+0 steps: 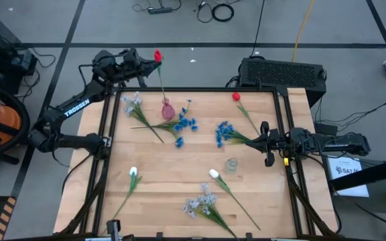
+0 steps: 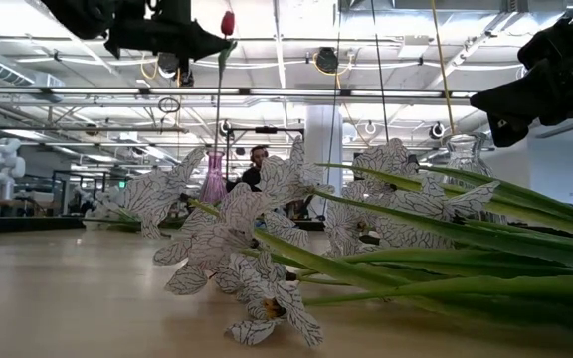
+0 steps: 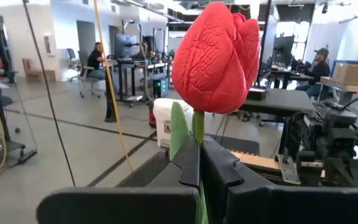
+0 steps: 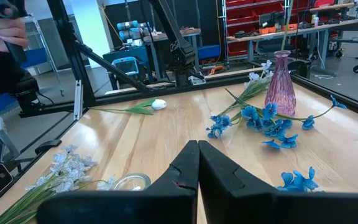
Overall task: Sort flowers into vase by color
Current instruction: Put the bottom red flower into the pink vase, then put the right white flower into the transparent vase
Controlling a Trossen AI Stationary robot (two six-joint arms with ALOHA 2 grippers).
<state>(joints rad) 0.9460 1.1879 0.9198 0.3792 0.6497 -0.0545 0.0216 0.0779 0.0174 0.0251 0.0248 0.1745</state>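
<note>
While the wooden table [image 1: 179, 171] spreads wide beneath me, my left claw [image 1: 151, 65] hangs past its far edge, pinched tight on the green stem of a red tulip [image 3: 218, 57] whose lower end stands in the pink vase [image 1: 167, 109]. My right claw [image 1: 265, 144], fingers pressed together on nothing, waits beside a blue spray [image 1: 225, 133].

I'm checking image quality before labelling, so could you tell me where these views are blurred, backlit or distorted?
Low view: the pale sprays nearest the lens are soft, and the arms overhead are dark silhouettes against bright ceiling lights. Left wrist view: the red tulip is sharp, while the windows behind are blown out. High view: evenly lit, faint shadows. Right wrist view: straight table edges bow outward.
</note>
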